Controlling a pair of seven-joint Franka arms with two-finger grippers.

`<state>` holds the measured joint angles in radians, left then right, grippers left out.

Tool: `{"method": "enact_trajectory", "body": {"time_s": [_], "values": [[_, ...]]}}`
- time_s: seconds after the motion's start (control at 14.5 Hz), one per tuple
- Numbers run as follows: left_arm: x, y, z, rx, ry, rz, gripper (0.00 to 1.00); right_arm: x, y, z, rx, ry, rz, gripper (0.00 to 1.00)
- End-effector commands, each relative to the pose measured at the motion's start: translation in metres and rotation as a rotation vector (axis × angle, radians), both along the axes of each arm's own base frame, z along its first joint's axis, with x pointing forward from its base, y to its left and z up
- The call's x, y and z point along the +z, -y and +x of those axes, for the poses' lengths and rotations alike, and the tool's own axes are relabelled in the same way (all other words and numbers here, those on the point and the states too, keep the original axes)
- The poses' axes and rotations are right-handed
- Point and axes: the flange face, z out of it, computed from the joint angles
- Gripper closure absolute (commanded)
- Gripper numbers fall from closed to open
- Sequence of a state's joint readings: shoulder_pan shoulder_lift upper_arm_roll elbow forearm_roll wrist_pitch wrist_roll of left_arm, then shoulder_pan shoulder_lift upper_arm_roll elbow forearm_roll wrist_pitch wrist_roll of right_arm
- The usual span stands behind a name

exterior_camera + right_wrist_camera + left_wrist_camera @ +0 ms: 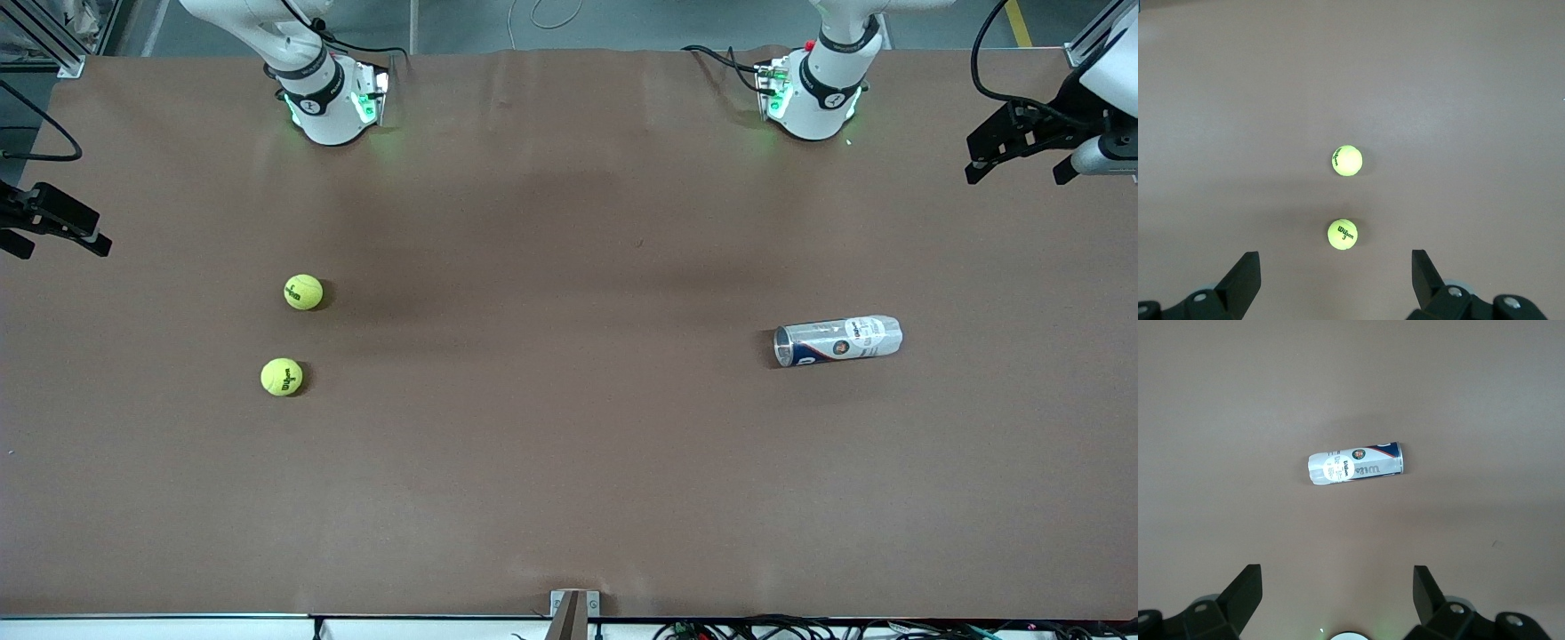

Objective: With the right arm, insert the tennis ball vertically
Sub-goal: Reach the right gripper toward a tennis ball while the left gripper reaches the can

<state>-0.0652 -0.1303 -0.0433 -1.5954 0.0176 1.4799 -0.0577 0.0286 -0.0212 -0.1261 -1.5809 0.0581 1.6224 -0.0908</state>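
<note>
Two yellow tennis balls lie on the brown table toward the right arm's end: one [303, 292] [1347, 160] and one nearer the front camera [281, 377] [1342, 234]. A clear ball can [837, 340] [1355, 465] with a white and blue label lies on its side toward the left arm's end, its rimmed mouth facing the balls. My right gripper [53, 233] [1335, 257] hangs open and empty over the table's edge at the right arm's end. My left gripper [1018, 171] [1337, 570] hangs open and empty over the other end, well away from the can.
The right arm's base [324, 98] and the left arm's base [822, 89] stand along the table's edge farthest from the front camera. A small bracket [574, 609] sits at the nearest edge. Brown table [569, 444] spreads between balls and can.
</note>
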Motion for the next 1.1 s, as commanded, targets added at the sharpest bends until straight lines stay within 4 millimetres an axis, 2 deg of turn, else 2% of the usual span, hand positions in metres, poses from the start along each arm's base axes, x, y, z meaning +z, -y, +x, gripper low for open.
{"method": "enact_trajectory", "body": {"time_s": [0.0,0.62,0.9,1.03], "values": [[0.005,0.0,-0.008,0.002,0.002,0.016,0.0,0.001,0.001,-0.004,0.012,-0.009,-0.017,0.0],[0.005,0.005,-0.002,0.005,0.014,0.003,0.0,-0.002,0.001,-0.004,0.012,-0.015,-0.017,0.0],[-0.013,0.011,0.015,-0.003,-0.019,0.005,0.0,-0.013,0.001,-0.004,0.012,-0.038,-0.015,0.0],[-0.031,0.011,0.025,-0.001,-0.054,0.008,0.0,-0.021,0.001,-0.004,0.012,-0.051,-0.013,0.0]]}}
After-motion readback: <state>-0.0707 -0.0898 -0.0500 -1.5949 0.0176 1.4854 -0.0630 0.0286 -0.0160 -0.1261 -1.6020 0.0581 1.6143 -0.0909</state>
